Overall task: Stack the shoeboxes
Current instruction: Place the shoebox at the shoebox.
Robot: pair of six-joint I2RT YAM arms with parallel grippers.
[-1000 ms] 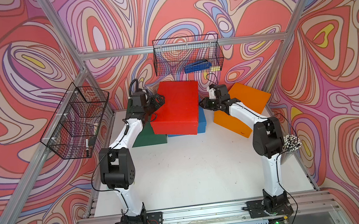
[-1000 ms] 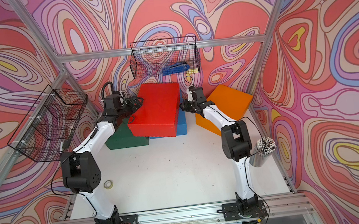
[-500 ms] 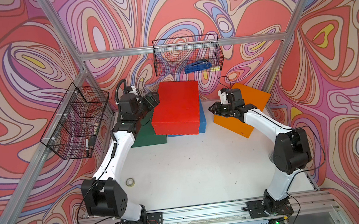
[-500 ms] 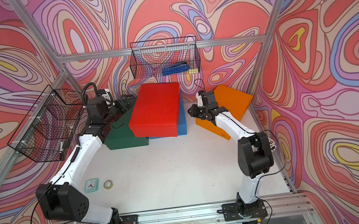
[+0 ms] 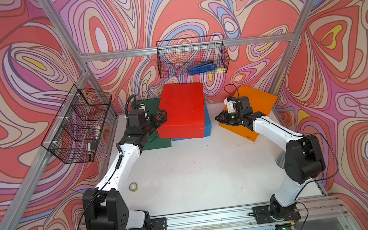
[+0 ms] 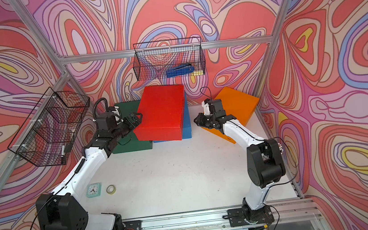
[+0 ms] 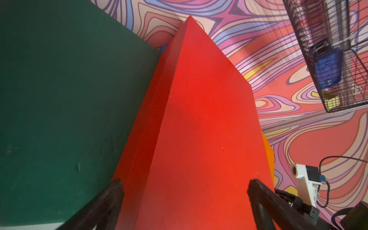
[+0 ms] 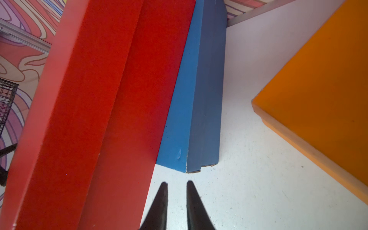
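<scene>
The red shoebox (image 5: 182, 107) (image 6: 161, 111) lies on the blue shoebox (image 5: 206, 123) (image 6: 186, 124), and its left side overhangs the dark green shoebox (image 5: 147, 103) (image 6: 126, 107). The orange shoebox (image 5: 258, 100) (image 6: 240, 102) sits tilted at the back right. My left gripper (image 5: 161, 116) (image 7: 185, 185) is wide open at the red box's near left corner, with red (image 7: 199, 119) filling the space between its fingers. My right gripper (image 5: 219, 118) (image 8: 176, 185) hovers over the table between the blue (image 8: 191, 99) and orange (image 8: 318, 89) boxes. Its fingers are a narrow gap apart and hold nothing.
A wire basket (image 5: 192, 58) holding a blue stapler (image 5: 202, 68) hangs on the back wall above the boxes. Another wire basket (image 5: 79, 124) hangs on the left wall. A tape roll (image 5: 133, 187) and a small clock (image 6: 92, 190) lie at the front left.
Both grippers have drawn back from the red box's sides toward the front. The right one moved off to the orange box's corner, and both elbows swung lower and outward. The red box stayed put.
</scene>
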